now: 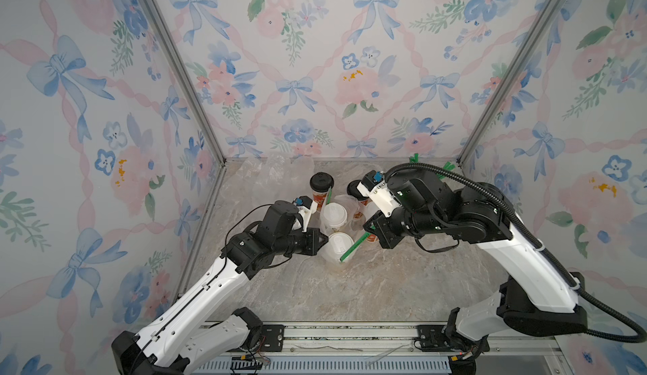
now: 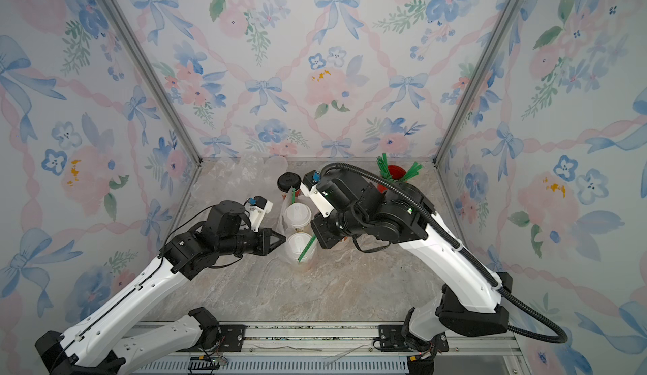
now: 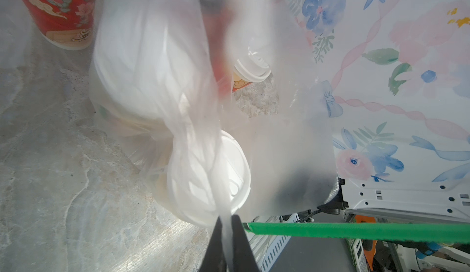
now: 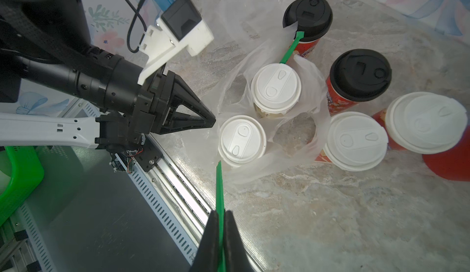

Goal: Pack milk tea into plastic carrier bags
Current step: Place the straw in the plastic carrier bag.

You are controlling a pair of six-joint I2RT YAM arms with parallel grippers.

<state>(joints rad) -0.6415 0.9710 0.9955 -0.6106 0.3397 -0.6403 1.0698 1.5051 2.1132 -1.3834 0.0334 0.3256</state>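
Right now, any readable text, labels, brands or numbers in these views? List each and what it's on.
No text can be read in any view.
Red cup, left wrist view: dark marks on its cream band, like characters, too blurred to read.
Black-lidded cup in a top view: side print too small to read.
White lids and black lids, right wrist view: embossed shapes only, no letters.

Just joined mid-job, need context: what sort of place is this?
Probably a robot test cell staged as a drinks counter: floral wallpaper panels on metal posts, a marble-look tabletop, lidded cups and a bag.
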